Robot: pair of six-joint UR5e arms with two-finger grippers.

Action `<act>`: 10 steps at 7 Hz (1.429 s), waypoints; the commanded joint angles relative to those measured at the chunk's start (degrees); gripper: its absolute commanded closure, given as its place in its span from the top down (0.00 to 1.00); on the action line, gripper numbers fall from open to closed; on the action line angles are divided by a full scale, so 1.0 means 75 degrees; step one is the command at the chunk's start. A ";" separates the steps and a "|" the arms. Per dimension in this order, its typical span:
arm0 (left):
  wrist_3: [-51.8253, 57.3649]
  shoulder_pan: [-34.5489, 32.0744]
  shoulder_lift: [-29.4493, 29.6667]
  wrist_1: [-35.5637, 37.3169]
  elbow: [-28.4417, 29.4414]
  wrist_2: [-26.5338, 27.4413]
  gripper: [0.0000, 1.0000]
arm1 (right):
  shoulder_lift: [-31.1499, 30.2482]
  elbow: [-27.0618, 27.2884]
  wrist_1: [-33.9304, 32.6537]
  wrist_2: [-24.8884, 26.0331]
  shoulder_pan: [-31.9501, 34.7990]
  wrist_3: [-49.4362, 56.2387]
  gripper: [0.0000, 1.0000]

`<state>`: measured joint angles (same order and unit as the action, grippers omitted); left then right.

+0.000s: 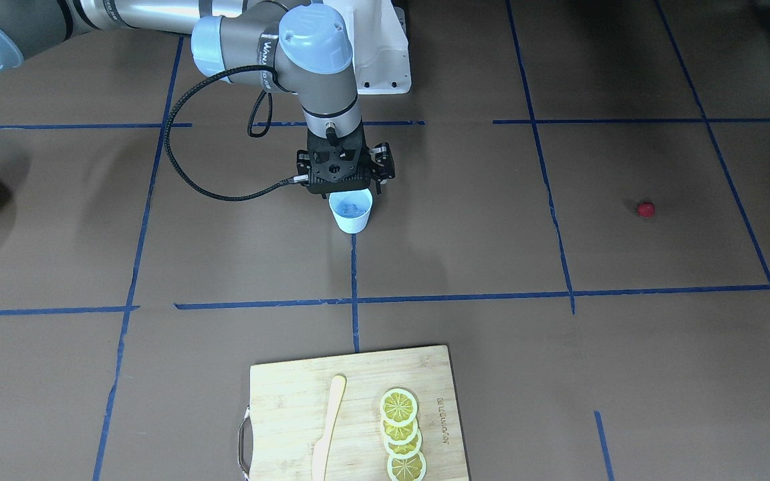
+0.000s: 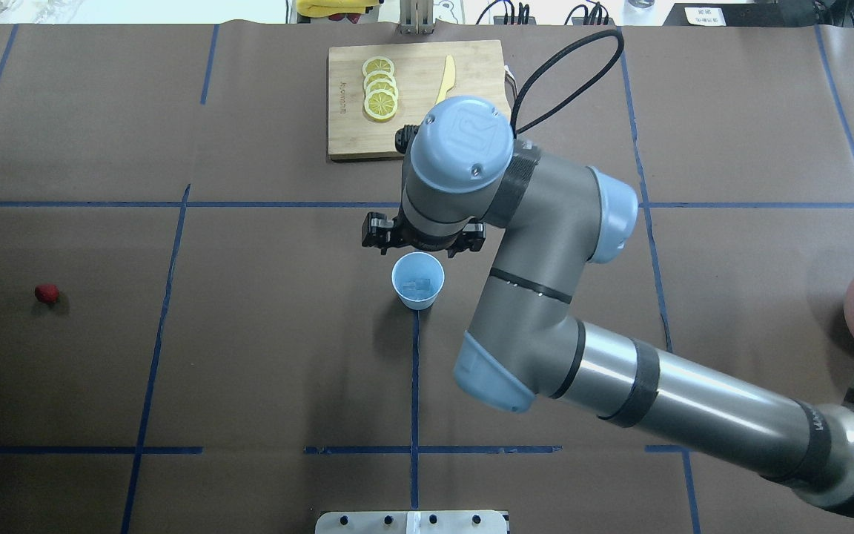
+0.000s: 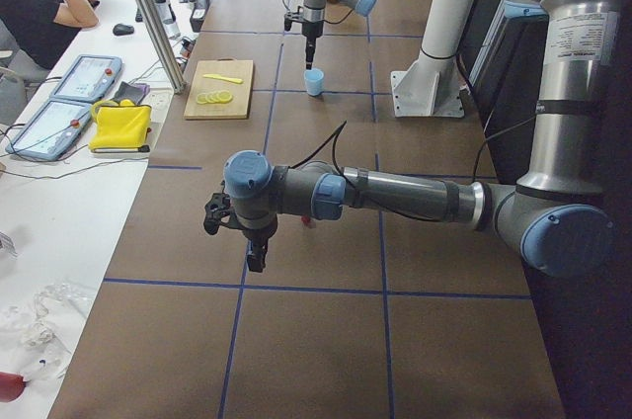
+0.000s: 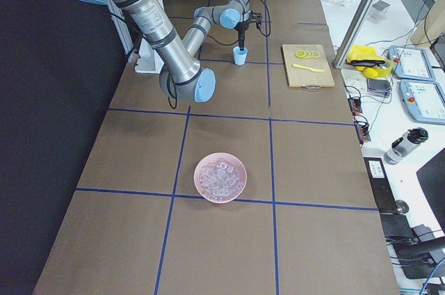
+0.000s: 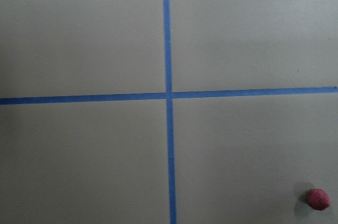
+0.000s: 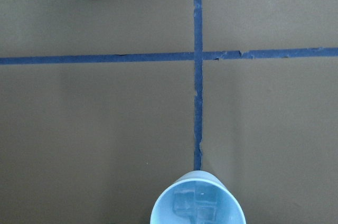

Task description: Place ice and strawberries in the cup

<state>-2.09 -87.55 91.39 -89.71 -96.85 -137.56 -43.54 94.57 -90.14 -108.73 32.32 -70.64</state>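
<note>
Ice point(image 6: 194, 204) sits in the cup point(image 1: 351, 211) right under my right end effector point(image 1: 346, 179). The strawberry point(image 5: 318, 199) lies near my left end effector point(image 3: 255, 256). The right one is open, but I cannot tell if the left one is. A bump may roll it away.

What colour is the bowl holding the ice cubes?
Pink; the bowl shows best in the exterior right view.
</note>
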 commanded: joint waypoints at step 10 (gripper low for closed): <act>-0.7819 0.5099 -0.1089 -0.5521 0.0009 0.2919 0.99 | -0.5500 0.1758 0.0008 -0.3526 0.6433 0.8382 0.99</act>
<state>-59.92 -50.57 83.02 -129.21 -98.72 -116.45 -81.44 107.81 -90.03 -134.88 77.18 -13.90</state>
